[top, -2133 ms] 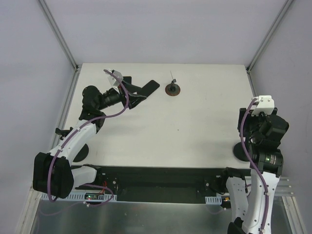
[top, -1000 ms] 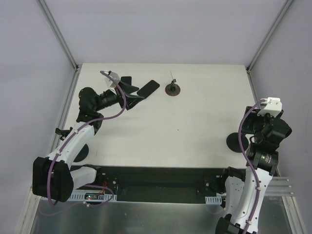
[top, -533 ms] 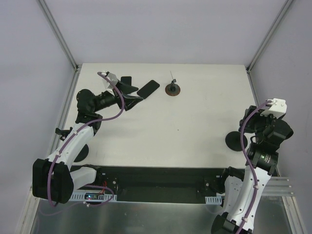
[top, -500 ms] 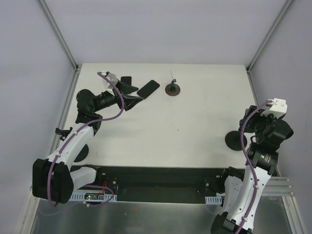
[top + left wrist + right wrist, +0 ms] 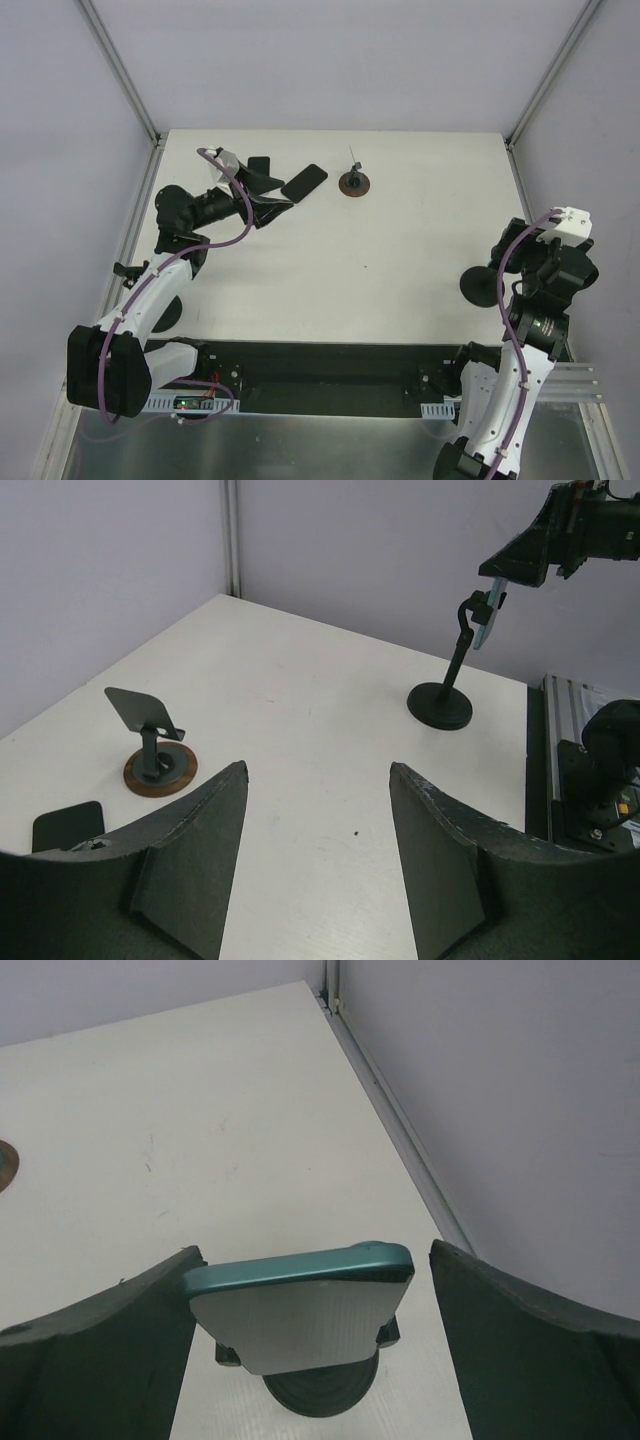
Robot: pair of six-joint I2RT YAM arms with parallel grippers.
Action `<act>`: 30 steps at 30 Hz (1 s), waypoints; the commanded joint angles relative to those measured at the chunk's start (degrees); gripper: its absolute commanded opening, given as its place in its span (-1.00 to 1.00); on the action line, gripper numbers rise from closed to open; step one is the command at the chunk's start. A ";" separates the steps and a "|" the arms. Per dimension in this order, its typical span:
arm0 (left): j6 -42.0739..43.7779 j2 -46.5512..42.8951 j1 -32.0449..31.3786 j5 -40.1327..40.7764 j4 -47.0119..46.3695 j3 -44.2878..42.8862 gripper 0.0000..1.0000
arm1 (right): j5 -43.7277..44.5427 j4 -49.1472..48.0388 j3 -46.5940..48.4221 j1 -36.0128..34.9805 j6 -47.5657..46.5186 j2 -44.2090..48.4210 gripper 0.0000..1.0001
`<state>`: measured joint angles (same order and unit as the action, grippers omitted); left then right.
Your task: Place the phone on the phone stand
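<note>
Far left of the black round-based phone stand [image 5: 441, 704], my left gripper [image 5: 317, 780] hangs released and empty. Nearer that stand lie a flat black rectangle [image 5: 304, 181], then a small brown-based holder [image 5: 354, 182]. On the stand sits the teal-edged grey phone [image 5: 300, 1315], with my right gripper [image 5: 312, 1260] spread either side of it, unclamped.

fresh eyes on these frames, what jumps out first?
A teal-rimmed slab sits atop the black round-base stand by the table's right edge, the right gripper with its fingers spread either side of it. Toward the far left, a black phone lies flat beside the open, empty left gripper, just short of a small stand on a rust-brown base.
</note>
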<state>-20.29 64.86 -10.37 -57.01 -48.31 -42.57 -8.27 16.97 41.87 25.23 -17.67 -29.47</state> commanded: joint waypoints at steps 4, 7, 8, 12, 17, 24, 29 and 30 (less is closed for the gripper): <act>-1.76 0.09 0.61 -2.49 -4.60 -0.15 0.15 | 9.66 5.26 6.82 -2.21 0.71 -0.32 0.94; -2.20 -0.08 0.61 -2.31 -4.42 -0.32 0.15 | 13.63 6.67 10.94 -2.82 1.15 -0.76 0.93; -2.47 -0.09 0.70 -2.14 -4.42 -0.41 0.15 | 14.94 7.28 14.00 -3.34 1.50 -1.11 0.93; -3.87 -0.26 1.32 3.37 0.22 -2.34 0.17 | 16.01 7.03 21.58 -4.14 3.87 -4.88 0.93; -7.47 1.23 5.18 12.45 17.25 -7.26 0.22 | 12.06 2.65 25.81 -8.87 10.37 -9.98 0.93; -20.63 -1.05 7.03 9.99 11.69 -8.14 0.22 | 24.70 -1.59 28.36 -39.18 0.45 -21.65 0.93; -24.80 -8.16 7.03 13.75 20.85 -8.50 0.25 | 24.80 -20.45 17.13 -55.97 0.80 -27.38 0.93; -22.01 -11.65 7.03 15.16 31.07 -9.02 0.27 | 25.14 -24.23 15.54 -60.08 0.80 -30.87 0.93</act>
<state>-40.18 62.26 -3.31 -45.78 -30.94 -48.42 14.39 9.10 63.55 -25.47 -15.62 -55.42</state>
